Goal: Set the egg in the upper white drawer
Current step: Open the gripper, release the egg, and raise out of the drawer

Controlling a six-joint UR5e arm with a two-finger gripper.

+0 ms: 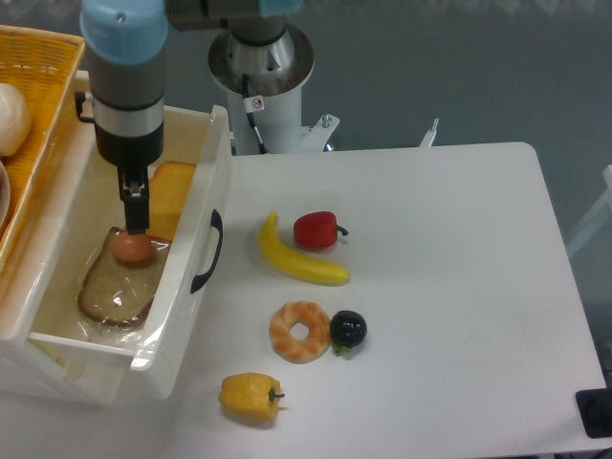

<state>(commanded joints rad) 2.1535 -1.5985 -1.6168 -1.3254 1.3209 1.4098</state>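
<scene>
The pinkish-brown egg [132, 249] lies on a slice of brown bread [113, 287] inside the upper white drawer [182, 287], which is pulled out and has a black handle [208, 251] on its front. My gripper [138, 222] hangs just above the egg with its dark fingers [137, 203] pointing down. The egg shows whole below the fingertips and is not held. The fingers stand in line with the camera, so the gap between them is hard to see.
A yellow-orange cheese block [170, 196] also lies in the drawer. An orange wicker basket [38, 76] with a white round thing [10, 117] stands at the left. On the table are a banana [301, 258], red pepper [317, 230], doughnut [299, 332], black plum [348, 330] and yellow pepper [251, 396].
</scene>
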